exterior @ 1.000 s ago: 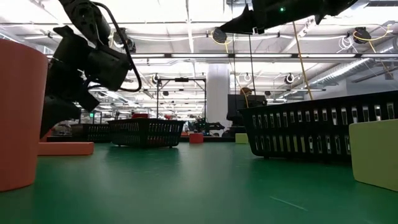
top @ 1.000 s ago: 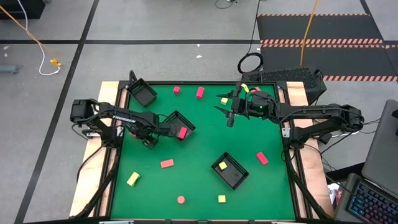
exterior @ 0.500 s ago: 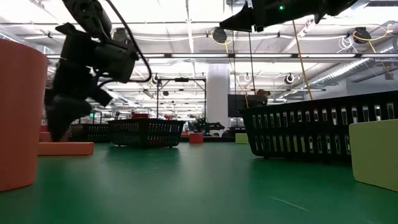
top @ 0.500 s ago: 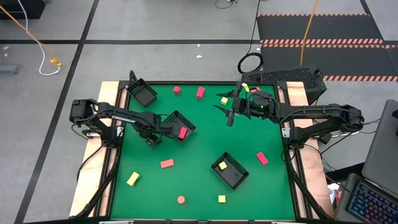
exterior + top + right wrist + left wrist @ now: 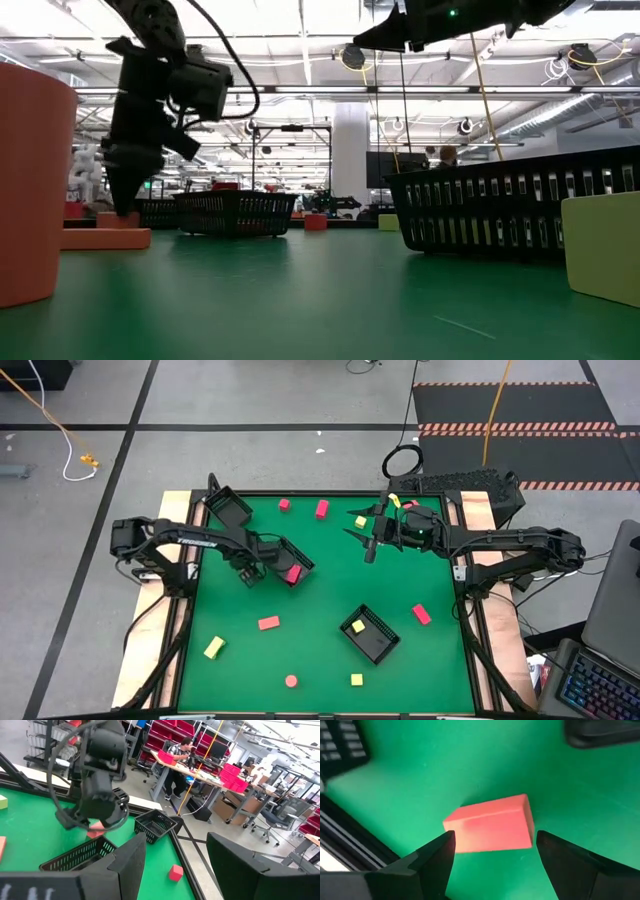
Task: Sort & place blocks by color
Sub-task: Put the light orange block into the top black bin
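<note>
The green table (image 5: 320,600) was seen from above with both dark arms reaching in from its sides. Three black trays lay on it: one at the far left corner (image 5: 229,508), one left of centre (image 5: 283,553) and one nearer the front, right of centre (image 5: 369,633). The left gripper (image 5: 252,573) was held just beside the left-of-centre tray, its fingers (image 5: 427,862) spread open with nothing between them; in the left wrist view a pink block (image 5: 492,825) lay on the green surface just beyond them. The right gripper (image 5: 368,546) hung above the far middle of the table, its fingers (image 5: 125,865) parted and empty.

The blocks were scattered. A pink one (image 5: 293,572) rested at the edge of the left-of-centre tray, and a yellow one (image 5: 357,626) lay inside the front tray. Loose on the table were pink pieces at the far edge (image 5: 322,509), left of centre (image 5: 268,623) and on the right (image 5: 422,614), a round pink one (image 5: 291,681) near the front, and yellow ones at front left (image 5: 214,648) and front centre (image 5: 356,680).
</note>
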You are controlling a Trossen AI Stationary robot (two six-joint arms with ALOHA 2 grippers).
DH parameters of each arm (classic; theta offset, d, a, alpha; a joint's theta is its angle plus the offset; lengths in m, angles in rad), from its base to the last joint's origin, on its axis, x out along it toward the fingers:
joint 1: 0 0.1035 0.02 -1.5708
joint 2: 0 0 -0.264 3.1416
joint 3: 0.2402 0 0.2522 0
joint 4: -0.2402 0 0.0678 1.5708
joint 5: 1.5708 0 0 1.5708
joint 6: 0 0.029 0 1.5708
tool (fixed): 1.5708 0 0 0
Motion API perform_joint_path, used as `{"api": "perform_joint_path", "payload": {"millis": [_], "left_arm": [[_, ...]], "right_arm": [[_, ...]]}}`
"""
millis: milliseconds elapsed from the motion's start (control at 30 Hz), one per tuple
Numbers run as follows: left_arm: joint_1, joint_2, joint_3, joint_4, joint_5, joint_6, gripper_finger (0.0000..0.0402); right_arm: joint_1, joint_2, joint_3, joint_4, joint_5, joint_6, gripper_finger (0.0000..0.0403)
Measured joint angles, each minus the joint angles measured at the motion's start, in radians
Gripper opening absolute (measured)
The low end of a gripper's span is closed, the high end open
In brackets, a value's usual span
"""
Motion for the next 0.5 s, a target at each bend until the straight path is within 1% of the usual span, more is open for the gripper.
{"api": "perform_joint_path", "payload": {"millis": [133,267,500], "left_arm": [[-0.001,-0.065,0.036,-0.042,0.000,0.161,0.0278],[-0.005,-0.119,0.077,-0.049,0.001,0.320,0.0278],[-0.030,-0.169,0.087,-0.074,0.002,0.791,0.0278]], "right_arm": [[0.000,0.000,0.000,0.006,0.000,-0.015,0.0206],[0.000,0.000,0.000,0.007,0.000,-0.018,0.0206],[0.000,0.000,0.000,-0.007,0.000,-0.017,0.0206]]}}
